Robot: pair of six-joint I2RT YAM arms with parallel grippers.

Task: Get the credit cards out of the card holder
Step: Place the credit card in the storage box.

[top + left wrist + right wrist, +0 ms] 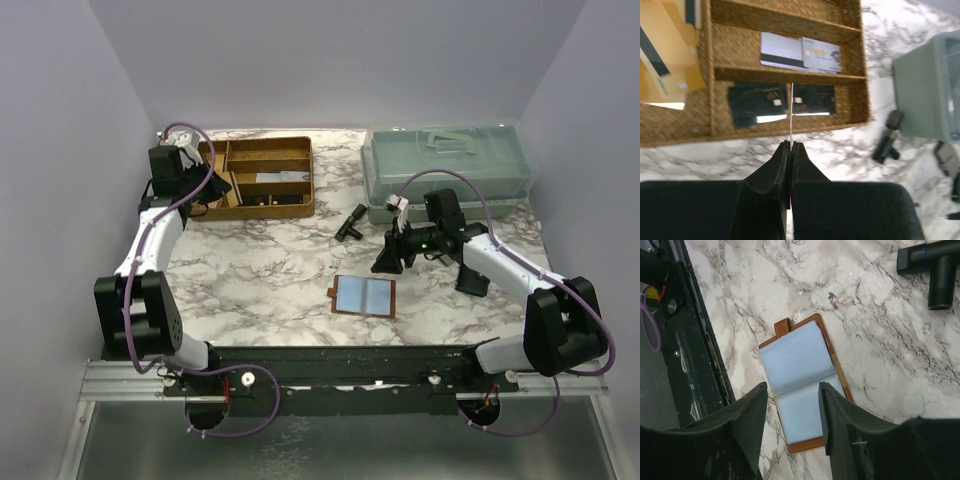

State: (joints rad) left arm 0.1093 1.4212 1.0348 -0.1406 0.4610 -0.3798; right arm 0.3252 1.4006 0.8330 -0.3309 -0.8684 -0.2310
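Observation:
The card holder (364, 296) lies open on the marble near the front edge, brown leather with pale blue inner pockets (795, 360). My right gripper (792, 386) hangs open above it with nothing between its fingers; in the top view this gripper (388, 262) is just behind and to the right of the holder. My left gripper (791, 145) is shut on a thin credit card (791, 110), seen edge-on, over the front edge of the woven tray (785, 131). Two pale cards (800, 52) lie in the tray's middle compartment. Tan cards (665, 55) lie at its left.
The gold-brown divided tray (300, 210) stands at the back left, with my left gripper (222, 186) at its near left corner. A clear lidded box (445, 165) is at the back right. A black pipe fitting (351, 222) and a black pouch (472, 280) lie on the marble.

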